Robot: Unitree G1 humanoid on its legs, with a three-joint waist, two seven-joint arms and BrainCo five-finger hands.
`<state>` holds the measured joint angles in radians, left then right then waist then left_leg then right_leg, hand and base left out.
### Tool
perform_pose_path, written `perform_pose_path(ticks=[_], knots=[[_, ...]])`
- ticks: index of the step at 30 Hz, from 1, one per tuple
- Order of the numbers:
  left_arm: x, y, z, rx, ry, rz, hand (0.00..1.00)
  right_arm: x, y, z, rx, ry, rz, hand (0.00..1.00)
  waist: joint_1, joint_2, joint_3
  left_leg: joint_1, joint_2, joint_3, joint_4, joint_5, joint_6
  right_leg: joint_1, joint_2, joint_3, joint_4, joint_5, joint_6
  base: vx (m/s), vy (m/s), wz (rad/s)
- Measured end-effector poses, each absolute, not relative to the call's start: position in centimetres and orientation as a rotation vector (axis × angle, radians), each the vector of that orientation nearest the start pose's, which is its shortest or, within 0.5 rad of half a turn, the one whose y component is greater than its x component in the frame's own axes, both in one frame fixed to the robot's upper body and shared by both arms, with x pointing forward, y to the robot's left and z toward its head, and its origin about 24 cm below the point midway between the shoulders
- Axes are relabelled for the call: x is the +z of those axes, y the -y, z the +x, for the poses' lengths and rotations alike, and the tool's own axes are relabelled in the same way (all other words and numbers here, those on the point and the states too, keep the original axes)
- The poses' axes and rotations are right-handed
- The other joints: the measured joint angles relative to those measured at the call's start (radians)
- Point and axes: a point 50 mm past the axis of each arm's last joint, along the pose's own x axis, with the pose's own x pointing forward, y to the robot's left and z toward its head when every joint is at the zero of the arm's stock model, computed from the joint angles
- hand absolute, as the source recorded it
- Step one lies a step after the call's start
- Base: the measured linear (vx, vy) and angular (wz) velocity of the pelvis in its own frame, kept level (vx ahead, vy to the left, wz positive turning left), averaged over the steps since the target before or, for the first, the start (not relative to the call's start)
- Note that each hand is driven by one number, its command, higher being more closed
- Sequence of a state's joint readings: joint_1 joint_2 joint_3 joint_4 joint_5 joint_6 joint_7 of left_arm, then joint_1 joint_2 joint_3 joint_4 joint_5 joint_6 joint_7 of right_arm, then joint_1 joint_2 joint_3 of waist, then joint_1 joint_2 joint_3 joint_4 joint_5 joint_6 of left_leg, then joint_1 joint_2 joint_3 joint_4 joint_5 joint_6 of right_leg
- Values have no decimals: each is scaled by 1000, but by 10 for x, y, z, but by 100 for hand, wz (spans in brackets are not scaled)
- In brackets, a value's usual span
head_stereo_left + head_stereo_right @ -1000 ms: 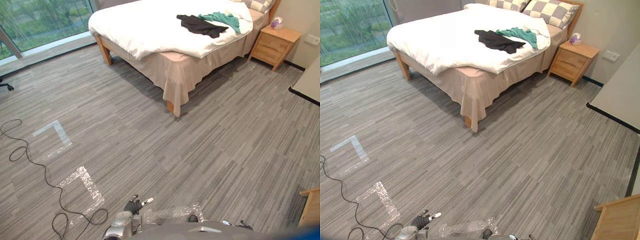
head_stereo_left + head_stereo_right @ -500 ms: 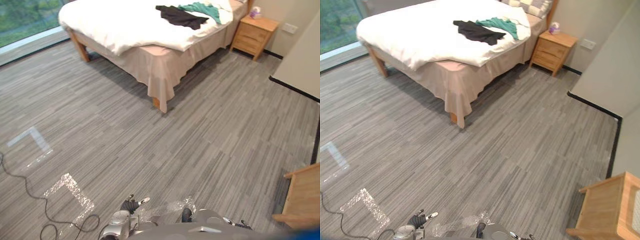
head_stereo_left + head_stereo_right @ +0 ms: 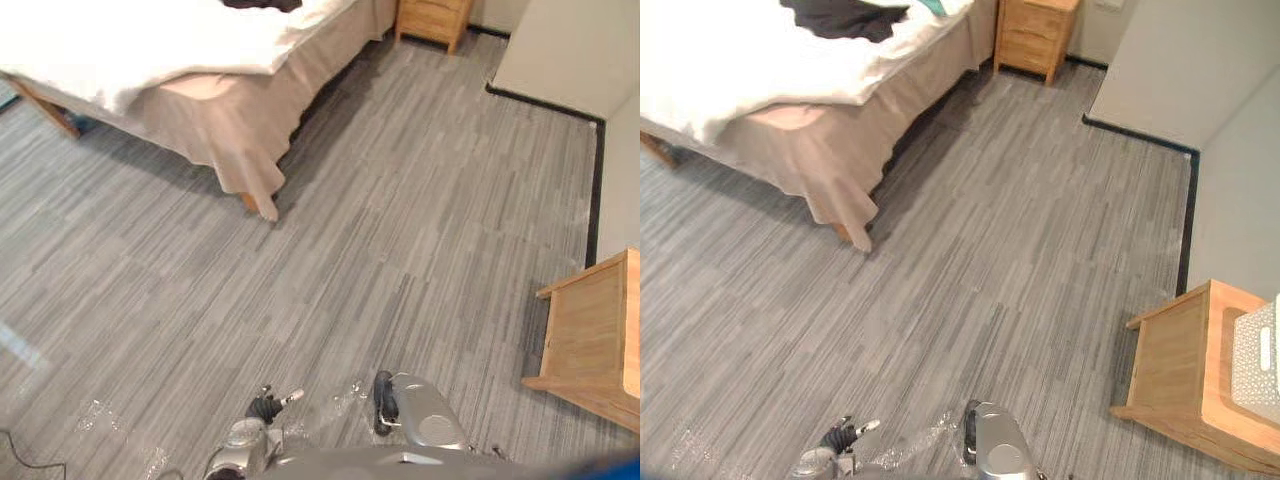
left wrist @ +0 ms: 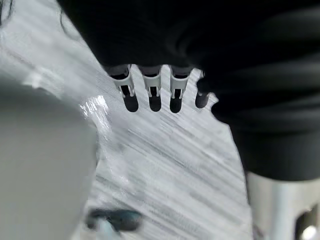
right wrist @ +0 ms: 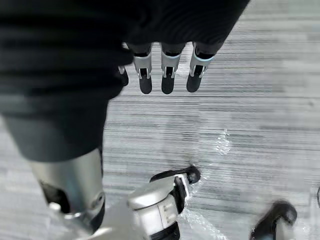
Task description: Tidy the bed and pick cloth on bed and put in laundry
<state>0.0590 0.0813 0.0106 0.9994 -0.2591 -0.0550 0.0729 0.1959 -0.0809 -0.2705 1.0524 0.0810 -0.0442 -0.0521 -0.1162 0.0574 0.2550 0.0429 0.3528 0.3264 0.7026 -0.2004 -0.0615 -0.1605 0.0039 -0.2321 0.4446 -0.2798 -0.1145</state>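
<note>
The bed [image 3: 150, 45] with its white duvet stands far off at the upper left. A black cloth [image 3: 845, 18] lies on the duvet, with a sliver of teal cloth [image 3: 933, 5] beside it at the view's top edge. My left hand [image 3: 265, 407] hangs low by my side above the grey floor, its fingers [image 4: 152, 95] straight and holding nothing. My right hand [image 5: 167, 80] also hangs over the floor, fingers straight and empty. Both hands are far from the bed.
A wooden nightstand [image 3: 1035, 35] stands past the bed's far corner. On the right, a low wooden stand [image 3: 1185, 370] carries a pale woven basket [image 3: 1260, 360]. A wall corner with black skirting [image 3: 1185, 200] juts in at the right. Grey striped carpet lies between.
The camera has swung right and down: the bed has slid to the upper left and the wooden stand with the basket has come further into view. Both hands hang as before.
</note>
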Motion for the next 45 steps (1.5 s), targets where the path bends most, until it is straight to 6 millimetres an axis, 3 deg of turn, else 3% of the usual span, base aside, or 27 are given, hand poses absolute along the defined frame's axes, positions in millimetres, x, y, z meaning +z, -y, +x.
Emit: perform_pose_path(ticks=[2,4,7,9,10,11,12,13,14,15,18,19,20,23,25,27,29,31,33,34,35,36,37,39,40,42,45], knots=[[-152,-189,117,298,-963,-165,0,-164,222,47,-412,-1161,56,0,10,0,5,-66,-9,-95,191,-29,-19,107,25,15,-65,-7,-13,578,-248,-31],[-148,-188,122,315,-902,-212,0,-162,226,56,-389,-1144,19,0,32,-5,6,-173,-82,-167,315,-64,-27,243,36,42,-157,-10,-17,545,-159,-33],[-139,-182,138,276,-814,-248,0,-157,227,81,-379,-1080,27,0,87,-2,11,-322,-172,-113,240,-97,2,372,34,82,-246,-11,4,518,-80,-57],[-137,-187,139,303,-796,-270,0,-154,223,94,-364,-1044,43,0,108,-20,23,-356,-223,-18,66,-86,32,452,13,80,-253,-36,57,531,-20,-36],[-138,-189,136,316,-804,-279,0,-154,220,97,-356,-1037,49,0,110,-26,24,-356,-265,41,-124,-17,54,496,6,75,-254,-50,83,682,25,-33],[-141,-189,127,334,-821,-294,0,-154,220,95,-349,-1042,50,0,111,-14,17,-334,-290,105,-345,104,74,541,19,74,-258,-60,100,689,59,-27],[-144,-187,121,342,-836,-303,0,-154,222,94,-352,-1045,46,0,111,0,10,-332,-294,132,-429,158,89,563,36,79,-263,-65,108,603,116,-32],[-146,-187,116,381,-849,-340,0,-156,222,89,-353,-1068,39,0,122,8,-2,-318,-298,140,-473,298,277,614,48,81,-276,-74,124,592,114,8],[-145,-196,123,387,-847,-303,0,-161,210,83,-338,-1103,61,0,121,-57,-24,-303,-341,176,-480,252,289,625,3,55,-291,-48,158,585,110,20],[-144,-197,125,388,-849,-296,0,-162,207,82,-337,-1112,69,0,123,-68,-29,-304,-354,176,-474,235,301,625,-12,52,-291,-19,170,562,120,35],[-147,-198,121,426,-892,-281,0,-164,206,77,-359,-1148,54,0,133,-83,-50,-297,-374,158,-376,128,297,624,-29,39,-234,134,168,610,154,33],[-149,-201,118,446,-919,-270,0,-165,206,74,-356,-1169,43,0,137,-95,-60,-274,-392,141,-364,86,288,593,-45,21,-123,183,179,562,119,54],[-150,-203,116,463,-940,-266,0,-166,206,73,-352,-1186,36,0,138,-106,-68,-242,-414,108,-373,52,273,529,-78,4,59,215,219,542,106,56],[-153,-200,111,442,-976,-240,0,-166,210,72,-361,-1188,30,0,129,-95,-76,-136,-462,26,-423,25,265,366,-138,-21,448,126,248,439,44,78],[-157,-197,104,411,-1025,-203,0,-165,217,67,-361,-1195,14,0,124,-65,-82,-19,-465,-60,-490,31,245,256,-156,-51,536,48,253,449,13,109],[-157,-193,106,387,-1033,-191,0,-165,216,69,-350,-1179,25,0,116,-54,-81,70,-463,-173,-555,50,217,151,-163,-51,453,-23,239,311,-83,145],[-156,-191,112,369,-1028,-184,0,-164,215,71,-349,-1162,53,0,106,-59,-84,99,-455,-282,-578,49,199,76,-165,-20,283,-41,237,245,-158,177],[-155,-188,118,351,-1023,-178,0,-164,215,74,-351,-1141,78,0,104,-58,-83,120,-441,-415,-596,36,174,27,-157,74,20,3,243,258,-242,190],[-156,-190,114,369,-1038,-181,0,-164,215,74,-352,-1135,90,0,106,-61,-81,133,-426,-504,-591,17,177,19,-150,160,-175,89,241,296,-305,142],[-157,-193,108,405,-1048,-199,0,-164,214,74,-342,-1134,87,0,109,-66,-80,135,-416,-535,-558,-18,154,23,-145,195,-263,143,236,341,-374,93],[-158,-198,104,444,-1052,-208,0,-165,208,74,-318,-1136,91,0,113,-84,-76,131,-414,-539,-507,-58,129,38,-148,213,-316,167,242,368,-416,83],[-157,-206,102,498,-1044,-225,0,-165,207,72,-315,-1143,92,0,126,-99,-76,131,-400,-524,-458,-106,101,56,-149,214,-314,272,240,414,-503,62],[-158,-204,99,518,-1050,-245,0,-164,211,74,-314,-1134,79,0,133,-81,-72,134,-341,-446,-436,-132,63,56,-130,168,-263,306,206,393,-455,68],[-160,-194,95,508,-1062,-261,0,-162,216,80,-300,-1114,55,0,127,-46,-78,149,-283,-373,-451,-130,40,62,-108,119,-207,252,178,311,-303,66],[-160,-193,96,508,-1055,-244,0,-161,216,82,-271,-1111,33,0,124,-43,-78,169,-256,-355,-488,-105,5,62,-101,84,-168,202,166,296,-255,68],[-160,-196,94,541,-1047,-257,0,-160,215,86,-235,-1108,8,0,129,-44,-78,146,-242,-344,-447,-84,-13,83,-92,51,-172,166,155,232,-221,60],[-157,-198,97,580,-1007,-265,0,-161,216,85,-213,-1124,-24,0,134,-50,-62,6,-183,-256,-129,-58,-37,213,-88,-26,-283,160,133,211,-214,69]])
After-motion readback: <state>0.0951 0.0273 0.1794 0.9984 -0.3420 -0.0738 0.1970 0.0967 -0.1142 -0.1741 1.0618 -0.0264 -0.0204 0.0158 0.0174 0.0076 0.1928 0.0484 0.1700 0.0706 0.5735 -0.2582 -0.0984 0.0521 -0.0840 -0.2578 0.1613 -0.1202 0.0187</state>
